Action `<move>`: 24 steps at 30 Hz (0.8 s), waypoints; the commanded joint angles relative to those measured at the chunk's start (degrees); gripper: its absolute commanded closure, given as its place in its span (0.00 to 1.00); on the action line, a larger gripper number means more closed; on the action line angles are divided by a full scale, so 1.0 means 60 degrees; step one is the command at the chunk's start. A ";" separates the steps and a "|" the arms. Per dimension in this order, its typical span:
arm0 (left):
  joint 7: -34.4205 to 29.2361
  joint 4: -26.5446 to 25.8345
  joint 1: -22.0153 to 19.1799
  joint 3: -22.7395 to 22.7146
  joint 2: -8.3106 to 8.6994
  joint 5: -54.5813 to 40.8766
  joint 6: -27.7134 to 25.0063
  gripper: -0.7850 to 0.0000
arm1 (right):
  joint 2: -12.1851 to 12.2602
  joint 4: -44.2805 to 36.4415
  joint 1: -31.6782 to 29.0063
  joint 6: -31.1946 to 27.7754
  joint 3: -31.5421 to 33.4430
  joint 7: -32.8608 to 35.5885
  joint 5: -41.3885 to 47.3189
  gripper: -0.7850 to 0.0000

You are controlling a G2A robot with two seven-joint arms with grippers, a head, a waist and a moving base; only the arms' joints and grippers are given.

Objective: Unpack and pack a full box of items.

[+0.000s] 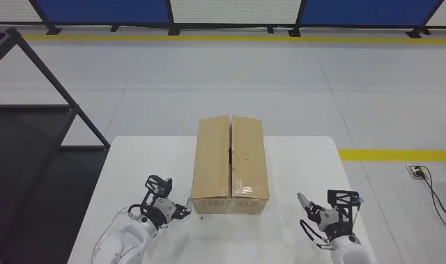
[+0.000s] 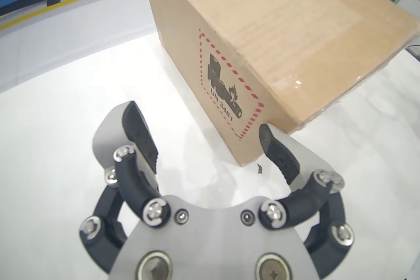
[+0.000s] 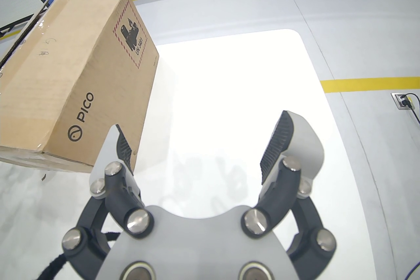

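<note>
While not taped shut, a gap open between its top flaps, stands as a brown cardboard box [image 1: 230, 159] on the middle of the white surface [image 1: 139, 173], far short end by the far edge, near short end facing both hands. Carries a red-dashed label [image 2: 229, 91] on each long side. Left hand [image 2: 197, 115] low at the box's near left corner, fingers spread wide with nothing between them; one black pad [image 2: 279, 156] just beside that corner, contact impossible to judge. Right hand [image 3: 200, 120] by the near right corner of the surface, well apart from the box, likewise wide and empty. A tiny brown scrap [image 2: 259, 168] on the surface just beside the box's near left corner. Beyond the far edge, grey floor [image 1: 209, 76] with a yellow line [image 1: 230, 37] before blue panels [image 1: 97, 3] and white pegboard [image 1: 237, 3]. Off the left edge, a black frame [image 1: 56, 88]; off the right edge, a yellow strip [image 1: 390, 154] and a floor socket [image 1: 417, 171].
</note>
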 commanded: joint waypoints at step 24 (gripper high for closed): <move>-0.0076 0.0379 -0.0519 0.0755 -0.0215 -0.0106 0.0945 0.00 | -0.0083 -0.0055 -0.0433 -0.0223 0.0484 -0.0272 0.0235 0.00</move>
